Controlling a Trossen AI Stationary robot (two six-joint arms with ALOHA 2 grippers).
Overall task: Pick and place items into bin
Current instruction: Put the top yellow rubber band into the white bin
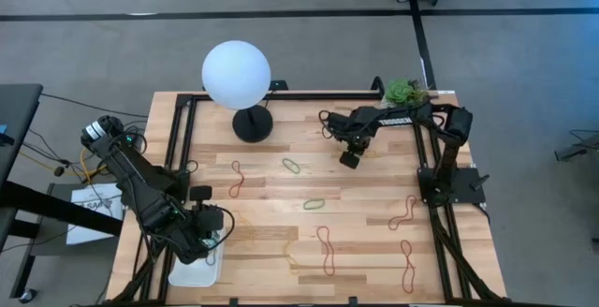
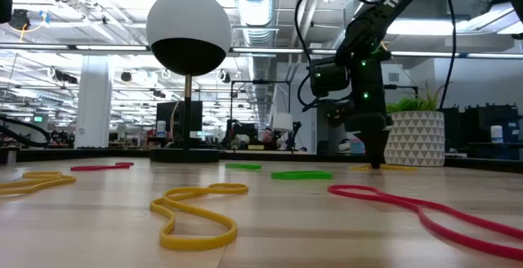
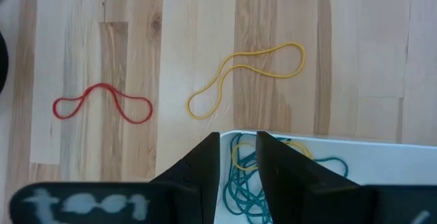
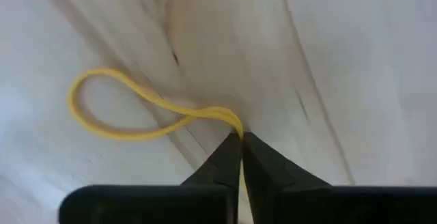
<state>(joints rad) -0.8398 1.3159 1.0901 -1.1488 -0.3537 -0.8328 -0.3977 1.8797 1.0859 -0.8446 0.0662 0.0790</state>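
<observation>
Two arms, both mine: my right gripper point(image 4: 240, 136) is down on the wooden surface point(image 1: 356, 241) at the far side, near the potted plant point(image 1: 404, 90), its fingers pinched together on the end of a yellow rubber band point(image 4: 130, 118) that lies flat. My left gripper point(image 3: 237, 157) hangs over the white bin point(image 3: 382, 162) at the near left corner, fingers a narrow gap apart, holding nothing. Teal and yellow bands point(image 3: 246, 186) lie in the bin. Red, green and yellow bands lie scattered across the surface.

Coloured rubber bands point(image 1: 327, 250) scattered; white bin point(image 1: 194, 272) holds some
</observation>
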